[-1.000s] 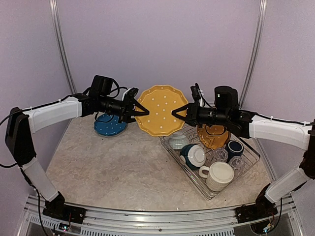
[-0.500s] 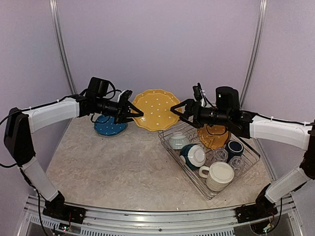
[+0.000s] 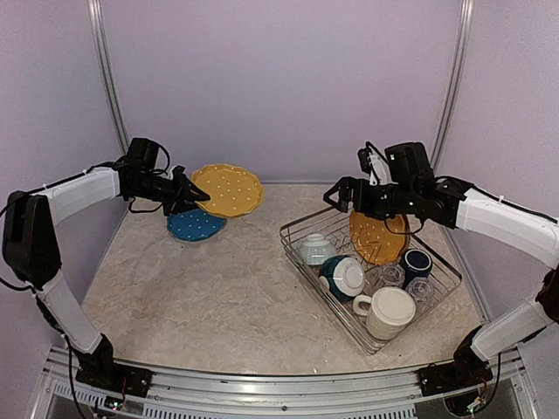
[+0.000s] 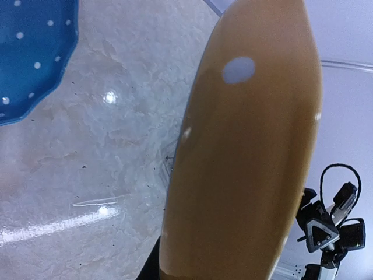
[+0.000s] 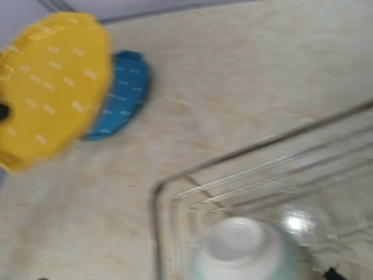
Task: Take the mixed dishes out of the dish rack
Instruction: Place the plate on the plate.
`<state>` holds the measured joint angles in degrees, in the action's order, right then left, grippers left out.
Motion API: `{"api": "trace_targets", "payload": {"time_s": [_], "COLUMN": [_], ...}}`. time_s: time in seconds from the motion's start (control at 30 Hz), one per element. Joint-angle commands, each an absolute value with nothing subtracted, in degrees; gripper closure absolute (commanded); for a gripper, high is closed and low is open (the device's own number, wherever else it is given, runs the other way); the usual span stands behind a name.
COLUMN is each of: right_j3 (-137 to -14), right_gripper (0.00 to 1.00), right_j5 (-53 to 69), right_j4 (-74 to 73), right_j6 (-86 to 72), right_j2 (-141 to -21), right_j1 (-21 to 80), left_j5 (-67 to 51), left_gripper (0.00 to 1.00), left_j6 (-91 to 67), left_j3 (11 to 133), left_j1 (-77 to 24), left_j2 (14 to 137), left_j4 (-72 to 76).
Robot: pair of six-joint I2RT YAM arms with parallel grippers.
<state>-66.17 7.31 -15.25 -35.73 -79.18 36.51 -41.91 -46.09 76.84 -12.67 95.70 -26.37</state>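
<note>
Far left, the left claw [image 3: 194, 194] is clamped narrow on the rim of the yellow dotted plate [image 3: 229, 190]. It holds the plate tilted, clear of the desk [image 3: 218, 297], close by the blue dotted plate [image 3: 196, 225] lying flat at the back. The left wrist camera gives the yellow plate as a tan surface with one white dot, edge-on, with a corner of the blue one.

Across to the right, the right claw [image 3: 336, 196] hangs wide and empty over the back corner of the dish rack [image 3: 349, 324]. From above, the rack holds an orange plate [image 3: 377, 236] on edge, a pale bowl [image 3: 316, 250], a dark-blue bowl [image 3: 342, 277], a navy mug [image 3: 416, 262], clear glasses [image 3: 391, 275] and a cream mug [image 3: 389, 312]. The blurred right wrist view catches just the rack corner, the pale bowl, and both dotted plates beyond.
</note>
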Motion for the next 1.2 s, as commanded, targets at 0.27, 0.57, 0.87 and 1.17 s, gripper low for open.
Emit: {"api": "trace_targets", "payload": {"time_s": [0.27, 0.57, 0.87, 1.17], "right_j3": [-72.2, -74.3, -73.6, -73.2], "right_gripper": [0.00, 0.00, 0.00, 0.00], "right_j5": [-5.6, -6.5, -6.9, -9.9], "right_j4": [-32.3, -33.1, -34.2, -35.7], "right_j6": [-29.3, -28.1, -28.3, -28.7], "right_j2": [-77.2, -76.6, -73.3, -72.2], "right_j1": [36.1, 36.2, 36.2, 36.2], "left_j5": [-40.3, -40.1, -39.7, -40.6], "left_gripper": [1.00, 1.00, 1.00, 1.00], "left_j6": [-42.9, -41.7, -40.7, -39.6], "left_j3": [84.9, 87.8, 92.6, 95.3], "left_j1": [-2.0, 2.7, 3.3, 3.3], "left_j2": [102.9, 108.9, 115.0, 119.7], "left_j4": [-28.3, -30.4, -32.0, -33.9]}}
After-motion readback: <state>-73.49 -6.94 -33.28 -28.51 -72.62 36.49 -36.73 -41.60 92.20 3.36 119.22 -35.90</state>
